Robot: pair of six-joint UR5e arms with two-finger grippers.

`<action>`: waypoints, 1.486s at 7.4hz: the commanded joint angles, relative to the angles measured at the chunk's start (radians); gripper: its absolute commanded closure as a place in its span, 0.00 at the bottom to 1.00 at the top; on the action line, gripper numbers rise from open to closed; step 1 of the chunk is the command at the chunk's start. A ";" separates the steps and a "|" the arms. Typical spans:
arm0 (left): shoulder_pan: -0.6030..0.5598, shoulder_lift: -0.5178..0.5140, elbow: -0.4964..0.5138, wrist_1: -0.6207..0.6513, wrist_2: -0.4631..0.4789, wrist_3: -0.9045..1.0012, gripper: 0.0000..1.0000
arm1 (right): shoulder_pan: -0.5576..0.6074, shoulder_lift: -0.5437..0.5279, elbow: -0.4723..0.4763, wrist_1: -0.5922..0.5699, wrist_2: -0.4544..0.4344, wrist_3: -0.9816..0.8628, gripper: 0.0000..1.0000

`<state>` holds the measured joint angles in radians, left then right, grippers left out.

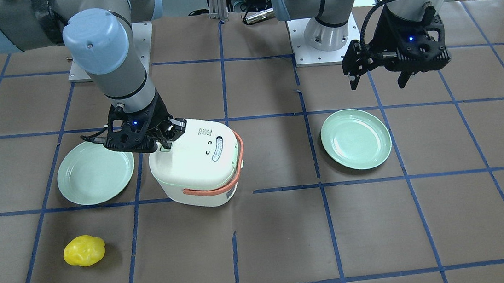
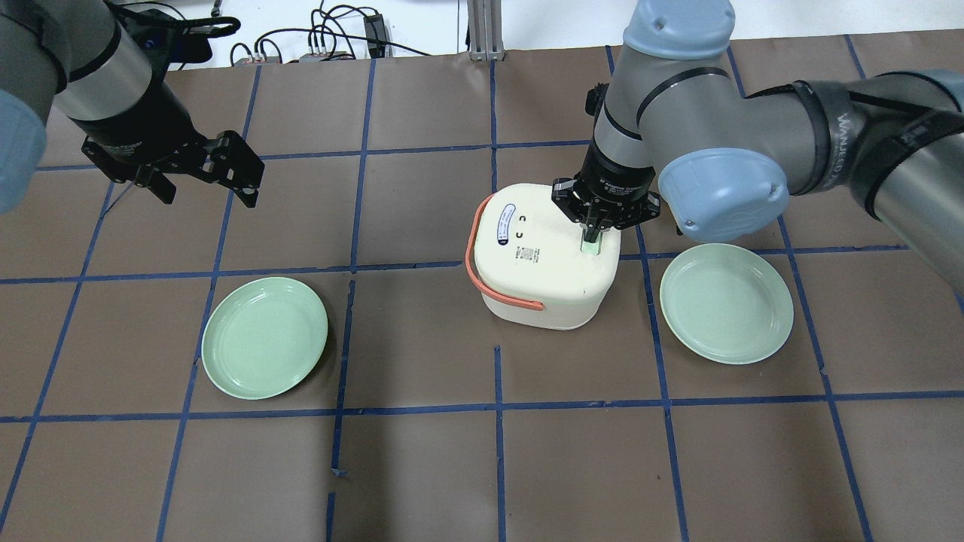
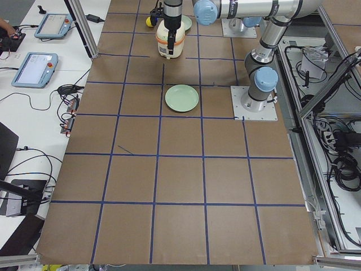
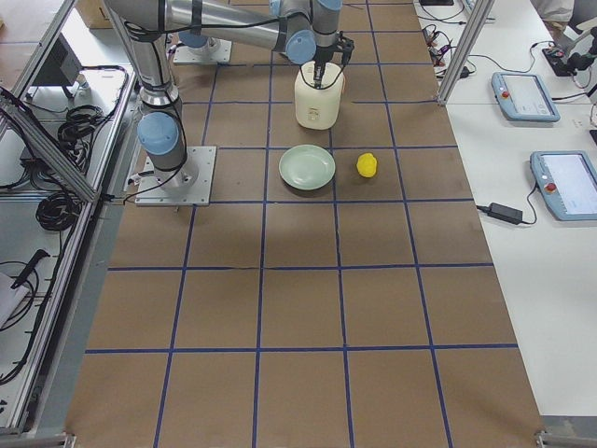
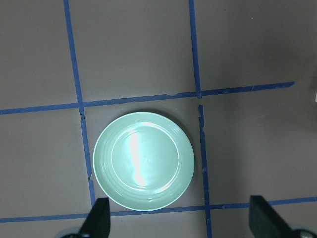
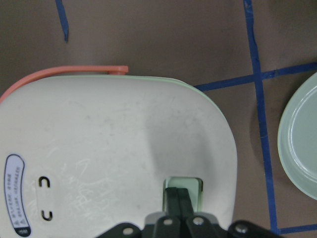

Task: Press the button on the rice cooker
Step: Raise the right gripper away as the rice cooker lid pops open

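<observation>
A cream rice cooker [image 2: 542, 256] with an orange handle [image 2: 482, 271] stands mid-table; it also shows in the front view [image 1: 198, 163] and the right wrist view [image 6: 114, 153]. Its pale green button [image 6: 184, 187] sits in the lid near one edge, also visible from overhead [image 2: 592, 245]. My right gripper [image 2: 592, 235] is shut, its fingertips [image 6: 178, 198] pointing straight down onto the button. My left gripper [image 2: 207, 177] is open and empty, held high above the table, far from the cooker; its fingers [image 5: 99, 218] frame a green plate.
A green plate [image 2: 265, 336] lies under my left gripper, another green plate [image 2: 727, 302] lies right beside the cooker. A yellow lemon-like object [image 1: 84, 251] lies near the plate beside the cooker. Blue tape lines grid the brown table.
</observation>
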<state>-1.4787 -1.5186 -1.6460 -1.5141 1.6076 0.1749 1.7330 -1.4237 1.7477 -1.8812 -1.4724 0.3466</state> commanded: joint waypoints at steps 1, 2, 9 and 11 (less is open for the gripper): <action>0.000 0.000 0.000 0.000 0.000 0.000 0.00 | 0.000 0.000 0.000 -0.001 0.001 0.000 0.94; 0.000 0.000 0.000 0.000 0.000 0.000 0.00 | 0.000 0.000 0.000 -0.001 0.001 -0.001 0.94; 0.000 0.000 0.000 0.000 0.000 0.000 0.00 | -0.018 0.003 -0.259 0.232 -0.016 -0.064 0.91; 0.000 0.000 0.000 0.000 0.000 0.000 0.00 | -0.085 -0.007 -0.331 0.375 -0.034 -0.144 0.88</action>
<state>-1.4788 -1.5186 -1.6459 -1.5141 1.6076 0.1749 1.6915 -1.4238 1.4669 -1.6088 -1.4935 0.2523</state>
